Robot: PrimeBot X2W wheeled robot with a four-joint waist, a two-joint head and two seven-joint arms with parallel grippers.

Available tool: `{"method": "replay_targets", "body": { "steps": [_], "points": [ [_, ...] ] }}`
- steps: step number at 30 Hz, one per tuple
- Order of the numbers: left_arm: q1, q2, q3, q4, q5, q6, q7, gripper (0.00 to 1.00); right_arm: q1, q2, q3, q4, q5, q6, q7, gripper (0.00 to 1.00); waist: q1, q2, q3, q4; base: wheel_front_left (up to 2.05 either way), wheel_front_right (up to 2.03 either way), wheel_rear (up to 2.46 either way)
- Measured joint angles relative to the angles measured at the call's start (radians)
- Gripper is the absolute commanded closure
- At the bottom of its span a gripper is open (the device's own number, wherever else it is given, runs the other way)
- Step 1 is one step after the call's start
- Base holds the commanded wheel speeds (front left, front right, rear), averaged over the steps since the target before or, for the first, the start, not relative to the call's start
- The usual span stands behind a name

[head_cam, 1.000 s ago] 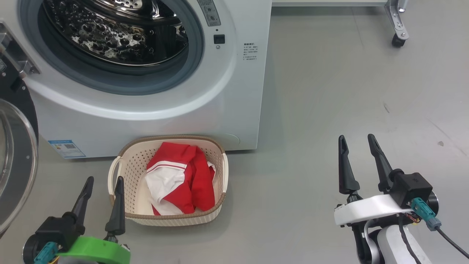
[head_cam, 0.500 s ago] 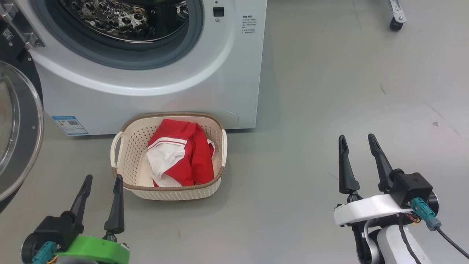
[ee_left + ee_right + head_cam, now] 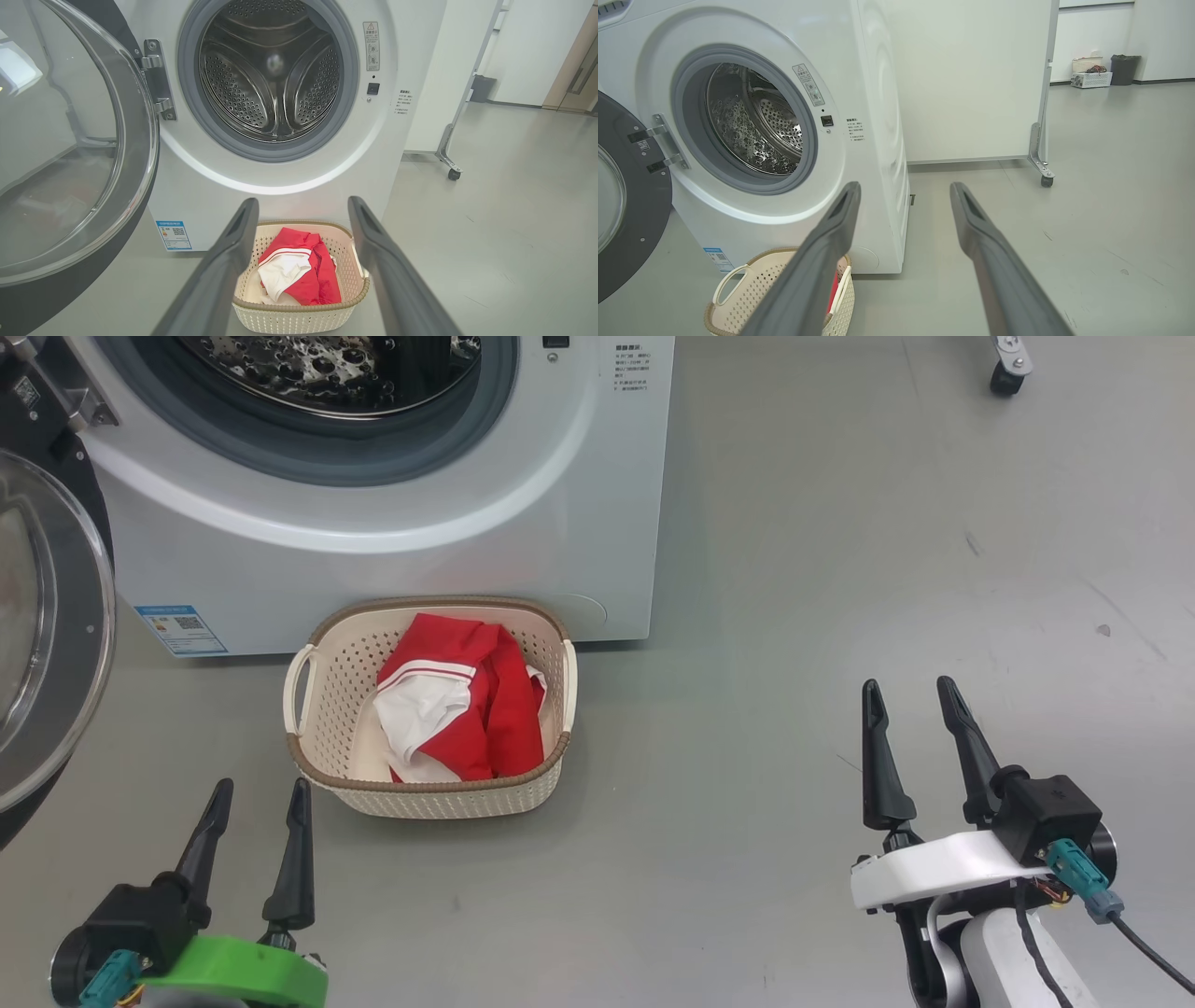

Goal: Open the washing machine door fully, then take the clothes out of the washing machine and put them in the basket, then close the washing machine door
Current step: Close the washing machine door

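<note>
Left jaws and right jaws, two pairs, stand spread and empty, the left pair near the one basket, where one heap of clothes lies, at the foot of the one washing machine. Its one door hangs open beside the left jaws. The left wrist view looks straight into the drum; the right wrist view adds a wheeled white partition.
</note>
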Motion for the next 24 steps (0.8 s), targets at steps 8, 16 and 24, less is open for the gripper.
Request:
{"method": "replay_targets", "body": {
  "steps": [8,16,24],
  "points": [
    [0.0,-0.001,0.026,0.003,0.021,0.0,0.0,0.0,0.0,0.0,0.0,0.0,0.0,0.0,0.0,0.0,0.0,0.0,-0.001,0.003,-0.07,0.07,0.0],
    [-0.001,-0.003,0.03,0.007,0.024,0.0,0.0,0.0,-0.001,0.0,0.001,0.001,0.0,0.0,0.0,0.0,0.0,0.0,-0.006,0.004,0.0,0.0,0.0],
    [-0.001,-0.008,0.03,0.014,0.031,0.0,0.0,0.0,-0.001,0.0,0.001,0.002,0.0,-0.005,0.0,0.0,0.0,0.0,-0.012,0.006,0.0,0.0,0.0]
  ]
}}
